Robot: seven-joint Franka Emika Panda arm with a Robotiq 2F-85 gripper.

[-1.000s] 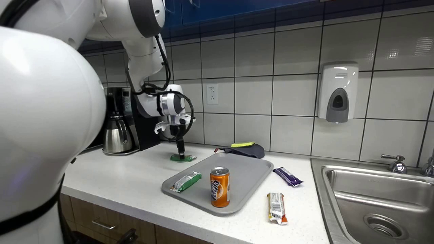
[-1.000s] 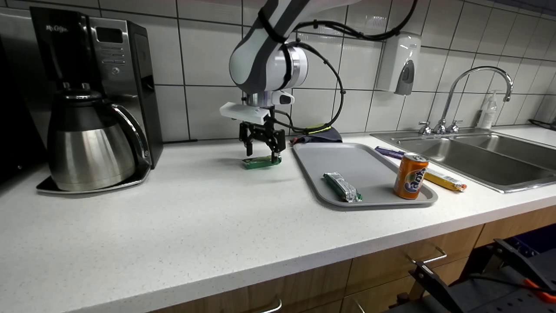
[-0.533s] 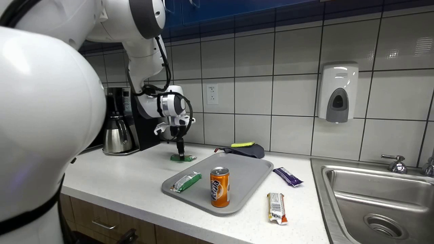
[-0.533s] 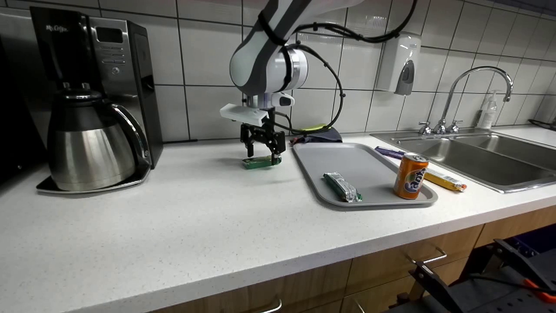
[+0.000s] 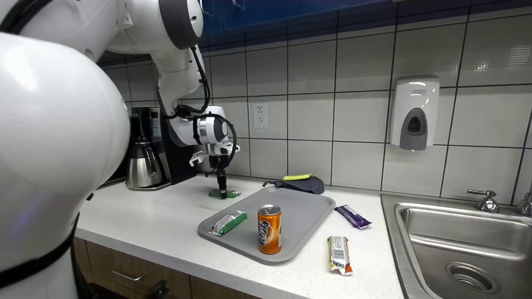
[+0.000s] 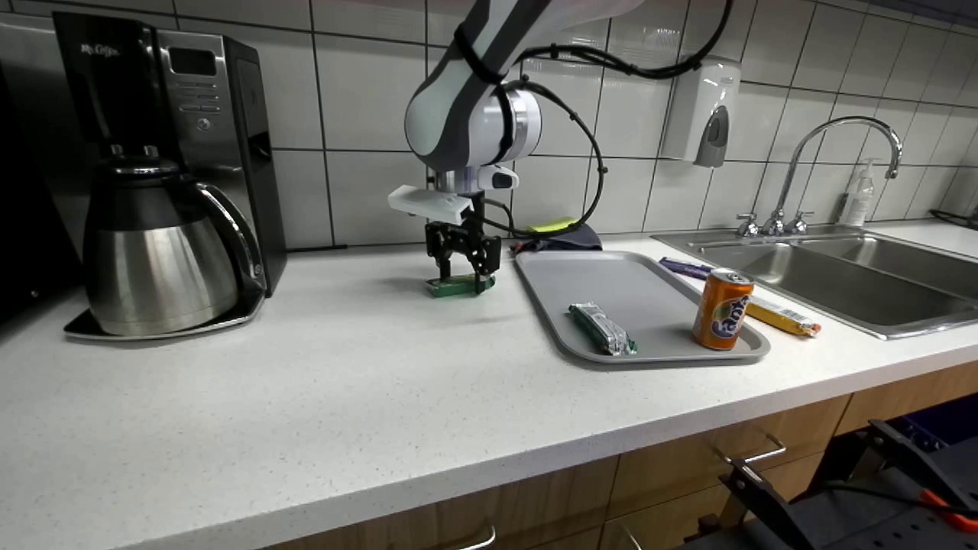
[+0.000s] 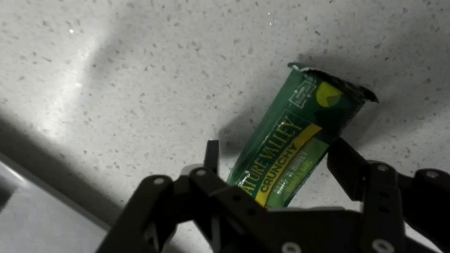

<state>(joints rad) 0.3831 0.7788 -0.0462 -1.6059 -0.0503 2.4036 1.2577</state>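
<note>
A green Nature Valley bar [image 7: 295, 123] lies flat on the counter, slanting across the wrist view; its near end is hidden behind my gripper's linkage. My gripper [image 7: 275, 141] points down over it with the jaws parted, one on each side of the wrapper. The right fingertip [image 7: 342, 154] meets or nearly meets the bar's edge, while bare counter shows between the left fingertip [image 7: 212, 154] and the wrapper. In both exterior views the fingers reach down to the green bar [image 6: 458, 286], close to the counter top.
A grey tray [image 5: 297, 207] holds a second green bar [image 5: 228, 222] and an orange Fanta can [image 5: 269, 229]. Purple [image 5: 352, 216] and yellow-orange [image 5: 339, 254] bars lie between tray and sink [image 5: 395, 249]. Behind stands a dark cloth [image 5: 305, 185]; a coffee maker [image 6: 252, 168] is off to one side.
The gripper has sunk slightly lower toward the counter and its fingers have drawn somewhat closer together around the green bar. The bars, can and tray have stayed put.
</note>
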